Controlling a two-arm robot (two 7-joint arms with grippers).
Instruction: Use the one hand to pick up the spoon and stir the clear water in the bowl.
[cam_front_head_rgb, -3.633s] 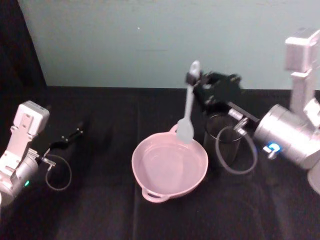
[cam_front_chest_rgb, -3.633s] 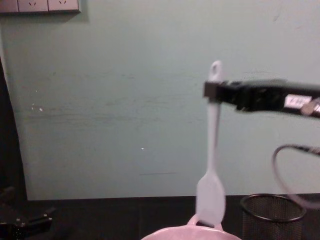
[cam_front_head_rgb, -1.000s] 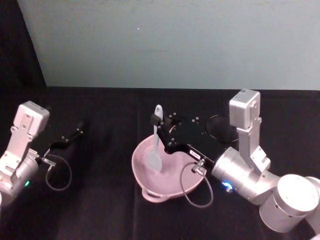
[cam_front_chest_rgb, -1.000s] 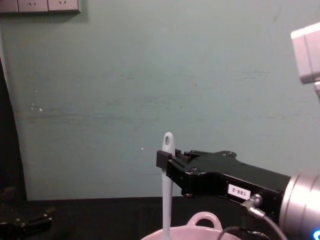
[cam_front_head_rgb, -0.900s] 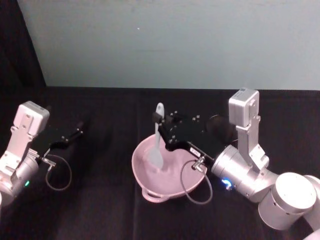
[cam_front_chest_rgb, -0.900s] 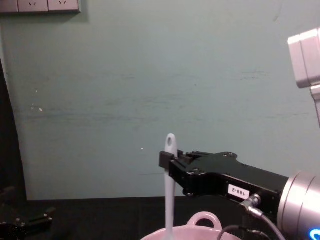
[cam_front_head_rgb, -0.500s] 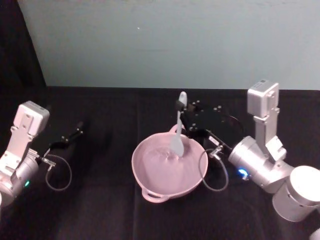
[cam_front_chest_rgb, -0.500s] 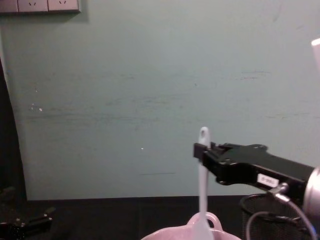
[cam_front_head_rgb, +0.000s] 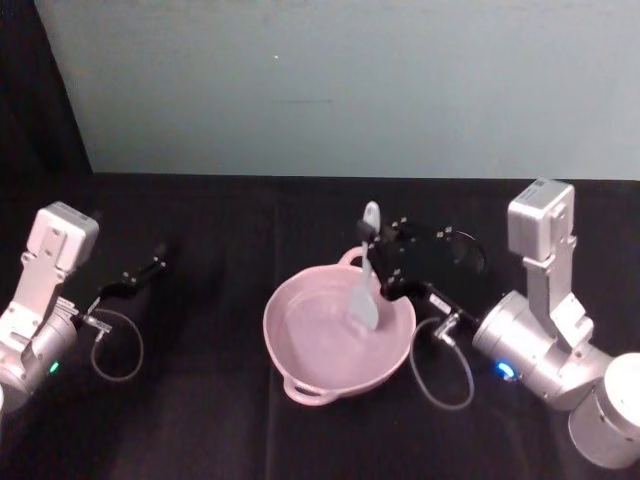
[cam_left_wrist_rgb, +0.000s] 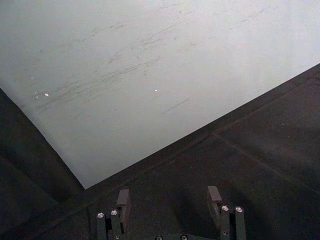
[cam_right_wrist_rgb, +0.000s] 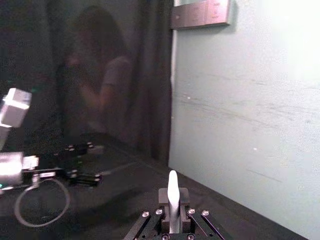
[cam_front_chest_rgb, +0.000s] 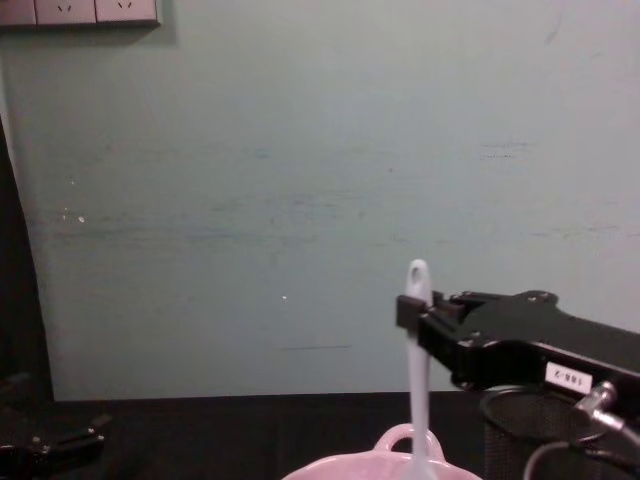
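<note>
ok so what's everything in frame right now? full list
bowl: one, pale pink, middle of the table, small handles on its near and far rims
spoon: one, white, upright, head down inside the bowl
mesh cup: one, black, right of the bowl, behind the right gripper
table: one, black cloth
wall: one, teal, behind the table
sockets: short row, white, high on the wall at left
right gripper: one, black on a silver arm, over the bowl's far right side, fingers shut on the spoon near its top
left gripper: one, black on a silver arm, parked low at the table's left, fingers open
</note>
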